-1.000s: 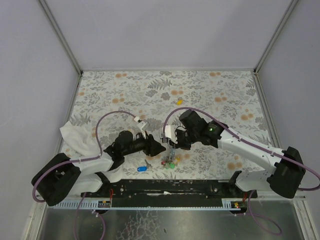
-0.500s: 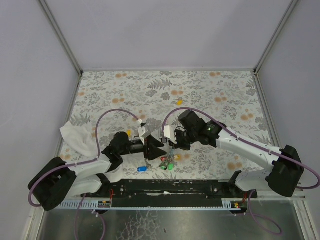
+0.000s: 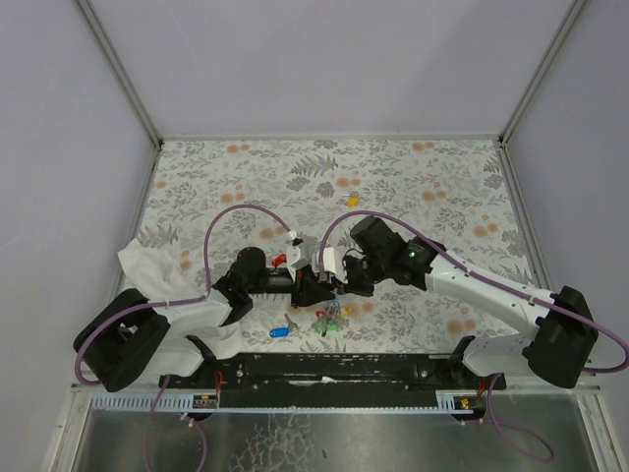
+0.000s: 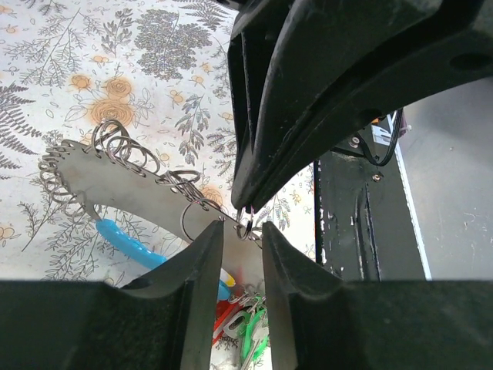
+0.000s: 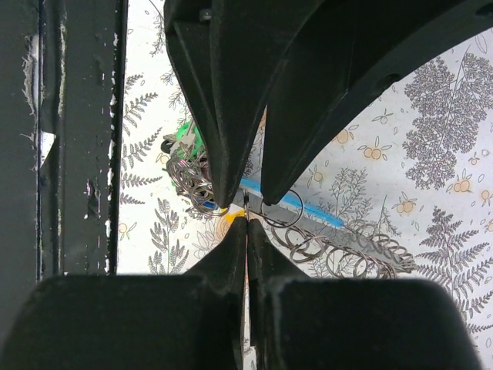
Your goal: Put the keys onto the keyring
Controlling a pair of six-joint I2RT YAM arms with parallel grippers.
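Well, my left gripper (image 4: 240,235) has its jaws a narrow slit apart, nothing between them that I can see, tips just beneath the keyring (image 4: 115,177), whose coiled cord trails away with the keys (image 4: 250,343) bunched close by. My right gripper (image 5: 246,222) is pinched tight on its small ring. I'd ease the left in slowly, square to that ring, right kept rigid. Floral table (image 3: 442,177) underneath, plain pale walls (image 3: 324,59) around

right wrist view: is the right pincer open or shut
Shut: the right pincer has its black fingertips pressed together, no gap between them.
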